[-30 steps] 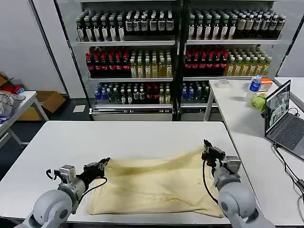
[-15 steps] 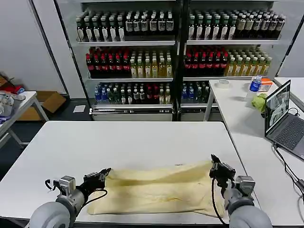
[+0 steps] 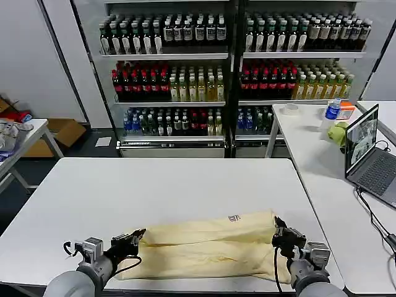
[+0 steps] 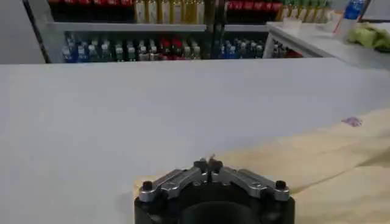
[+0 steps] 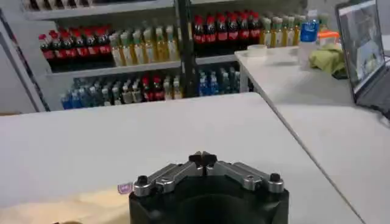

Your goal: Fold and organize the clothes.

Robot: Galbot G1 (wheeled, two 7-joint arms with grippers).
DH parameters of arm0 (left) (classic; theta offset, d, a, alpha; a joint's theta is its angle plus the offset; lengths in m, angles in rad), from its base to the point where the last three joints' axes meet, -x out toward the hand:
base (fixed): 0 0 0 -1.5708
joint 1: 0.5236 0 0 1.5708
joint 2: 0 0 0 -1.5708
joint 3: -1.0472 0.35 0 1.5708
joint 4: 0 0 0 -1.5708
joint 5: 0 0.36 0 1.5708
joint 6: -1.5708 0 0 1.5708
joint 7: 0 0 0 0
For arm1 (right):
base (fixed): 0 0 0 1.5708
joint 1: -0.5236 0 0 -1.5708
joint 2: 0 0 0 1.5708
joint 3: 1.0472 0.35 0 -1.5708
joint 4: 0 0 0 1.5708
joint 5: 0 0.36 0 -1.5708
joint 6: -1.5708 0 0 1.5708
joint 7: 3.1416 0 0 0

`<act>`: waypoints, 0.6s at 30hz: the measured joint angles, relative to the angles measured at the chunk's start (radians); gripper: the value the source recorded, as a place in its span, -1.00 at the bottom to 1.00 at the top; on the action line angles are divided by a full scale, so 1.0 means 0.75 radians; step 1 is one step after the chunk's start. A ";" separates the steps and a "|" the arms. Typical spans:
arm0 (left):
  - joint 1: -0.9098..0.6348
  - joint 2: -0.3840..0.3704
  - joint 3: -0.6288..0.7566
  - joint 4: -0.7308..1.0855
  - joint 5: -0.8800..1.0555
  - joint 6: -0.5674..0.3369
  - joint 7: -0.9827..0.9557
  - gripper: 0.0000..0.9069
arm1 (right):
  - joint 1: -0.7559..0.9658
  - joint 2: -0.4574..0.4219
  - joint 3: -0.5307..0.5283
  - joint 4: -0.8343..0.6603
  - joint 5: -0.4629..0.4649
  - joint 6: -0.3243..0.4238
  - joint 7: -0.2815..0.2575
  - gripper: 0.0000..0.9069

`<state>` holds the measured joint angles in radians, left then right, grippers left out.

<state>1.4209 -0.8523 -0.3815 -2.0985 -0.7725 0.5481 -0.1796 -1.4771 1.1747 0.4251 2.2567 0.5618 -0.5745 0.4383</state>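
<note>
I've got the T-shirt (image 3: pixel 207 244) lying across the lower middle of the head frame on the white table (image 3: pixel 154 185), folded over lengthwise into a long band with the small neck label (image 3: pixel 234 218) facing up on its upper edge. Left gripper (image 3: pixel 133 238) sits at lower left of the frame, jaws pinched together on the shirt's left end; in the left wrist view the fingertips (image 4: pixel 208 164) meet with a bit of cream fabric between them. Right gripper (image 3: pixel 281 234) is at lower right, jaws closed at the shirt's right end; the right wrist view shows its fingertips (image 5: pixel 203 159) pressed together, but I cannot tell there if cloth is caught, though the head view has them right on the fabric edge. Both grippers are low, near the table's front edge. A laptop (image 3: pixel 368 151) and 1 green lump (image 3: pixel 338 133) sit on the side table (image 3: pixel 322 179) at right, drink shelves (image 3: pixel 229 68) across the top.
</note>
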 measured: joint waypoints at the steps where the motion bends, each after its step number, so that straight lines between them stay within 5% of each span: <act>1: -0.002 -0.003 0.003 0.007 0.006 -0.002 0.000 -0.91 | 0.004 0.004 -0.008 -0.012 -0.007 0.000 -0.001 1.00; 2: -0.004 -0.006 0.006 0.015 0.012 -0.005 0.001 -0.89 | 0.008 0.009 -0.014 -0.022 -0.016 -0.001 -0.001 1.00; 4: -0.009 -0.013 0.011 0.029 0.023 -0.010 0.005 -0.16 | 0.020 0.020 -0.031 -0.046 -0.036 -0.001 -0.002 1.00; 5: -0.011 -0.017 0.012 0.038 0.030 -0.012 0.006 1.00 | 0.023 0.024 -0.037 -0.055 -0.045 -0.001 -0.002 1.00; 18: 0.029 -0.075 -0.024 0.030 0.086 -0.043 -0.032 1.00 | -0.009 0.042 -0.057 -0.056 -0.173 0.035 -0.026 1.00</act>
<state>1.4426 -0.9083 -0.3997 -2.0760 -0.7082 0.5156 -0.2034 -1.4838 1.2065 0.3822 2.2151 0.4322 -0.5486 0.4188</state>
